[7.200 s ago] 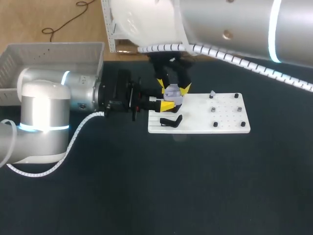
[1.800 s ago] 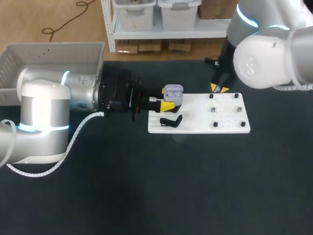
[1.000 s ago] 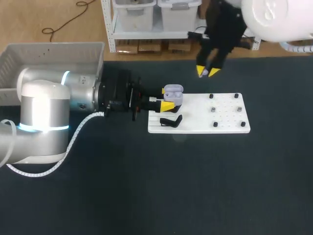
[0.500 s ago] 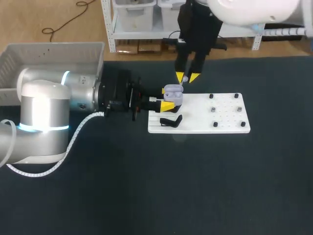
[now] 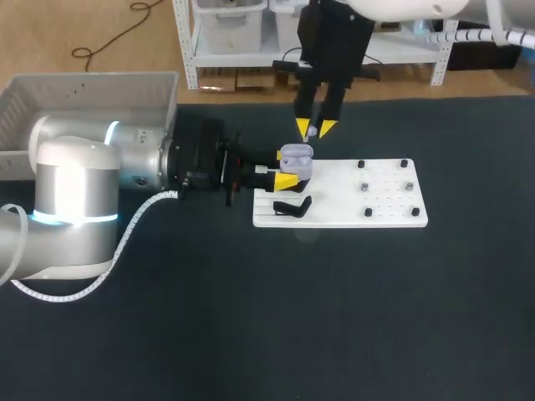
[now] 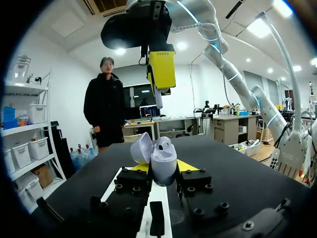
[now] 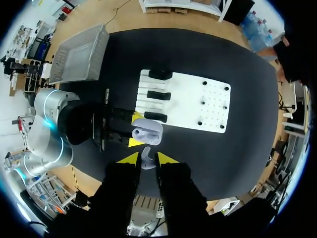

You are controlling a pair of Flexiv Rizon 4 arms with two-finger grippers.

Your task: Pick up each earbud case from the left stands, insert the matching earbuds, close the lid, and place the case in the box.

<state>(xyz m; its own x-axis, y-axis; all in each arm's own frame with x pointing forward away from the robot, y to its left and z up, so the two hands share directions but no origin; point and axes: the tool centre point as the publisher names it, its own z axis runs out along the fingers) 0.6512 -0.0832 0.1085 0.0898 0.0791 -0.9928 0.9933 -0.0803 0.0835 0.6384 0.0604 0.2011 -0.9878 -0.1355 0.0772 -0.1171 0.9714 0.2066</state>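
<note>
Presently your left hand (image 5: 287, 167) clamps the glossy, rounded lilac case (image 5: 296, 155), lid open, at the edge of the white board (image 5: 384, 209); your right hand (image 5: 314, 128) pinches a smooth earbud (image 7: 146, 158) just above it

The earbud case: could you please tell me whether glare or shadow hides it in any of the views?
Head view: the earbud case is evenly lit, with no glare, plain against the white board. Left wrist view: backlit, yet its open lid reads clearly. Right wrist view: evenly lit and unshadowed, ahead of the right gripper, which holds an earbud.
</note>
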